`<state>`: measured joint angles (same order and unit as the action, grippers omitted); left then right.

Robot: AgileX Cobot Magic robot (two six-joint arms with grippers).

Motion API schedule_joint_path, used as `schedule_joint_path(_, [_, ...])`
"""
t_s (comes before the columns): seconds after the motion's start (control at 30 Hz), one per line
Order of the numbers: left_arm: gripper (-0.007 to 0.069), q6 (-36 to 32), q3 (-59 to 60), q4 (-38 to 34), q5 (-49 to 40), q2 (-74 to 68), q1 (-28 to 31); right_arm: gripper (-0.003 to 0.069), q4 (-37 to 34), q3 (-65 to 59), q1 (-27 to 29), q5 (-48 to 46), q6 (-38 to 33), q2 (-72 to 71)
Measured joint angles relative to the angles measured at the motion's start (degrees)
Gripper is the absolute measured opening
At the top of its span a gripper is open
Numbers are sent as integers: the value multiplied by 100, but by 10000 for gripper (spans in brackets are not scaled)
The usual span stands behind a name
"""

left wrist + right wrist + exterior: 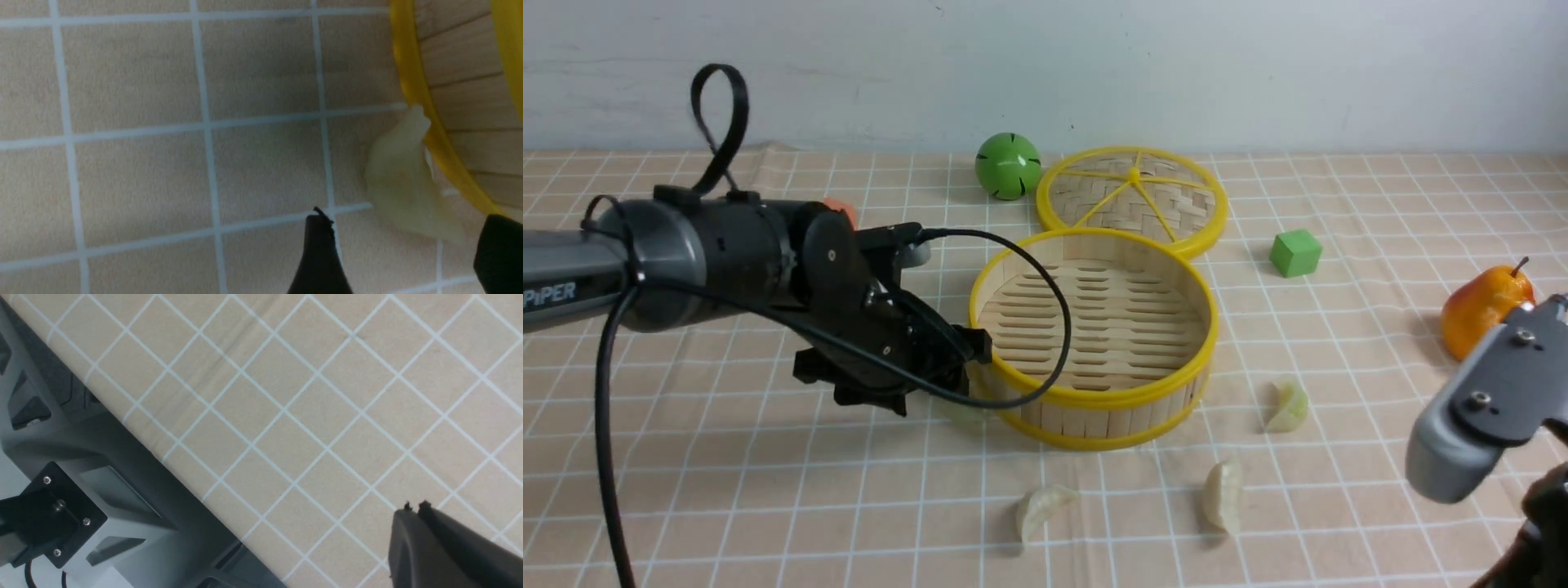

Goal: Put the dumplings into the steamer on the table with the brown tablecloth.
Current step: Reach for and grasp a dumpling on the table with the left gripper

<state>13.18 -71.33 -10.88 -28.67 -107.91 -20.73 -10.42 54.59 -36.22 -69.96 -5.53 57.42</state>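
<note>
Cream dumpling: on bench, touching steamer outer wall, long axis roughly along it.
Left end effector: wide open, empty; dumpling probably just ahead, between tips.
Right end effector: shut, empty, farther off.

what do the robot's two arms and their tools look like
The left arm is a grey tube lettered PiPER in white, with a black wrist housing, a looping black cable and a black strap loop. The right arm is grey with a black screwed plate. The left tool and the right tool are black.
</note>
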Motion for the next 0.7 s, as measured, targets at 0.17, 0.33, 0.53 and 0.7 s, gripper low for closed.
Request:
schedule_joint_path(0.17, [477, 4, -14, -6, 439, -264, 0, 12, 369, 0, 0, -120, 343, -196])
schedule_joint_path(0.33, [472, 6, -14, -44, 745, -475, 0, 12, 491, 0, 0, -133, 489, -256])
schedule_joint_path(0.53, [341, 18, -14, -181, 811, -488, 0, 16, 501, 0, 0, -133, 518, -256])
schedule_joint_path(0.7, [194, 18, -65, -285, 640, -476, -5, 18, 507, 0, 0, -133, 518, -256])
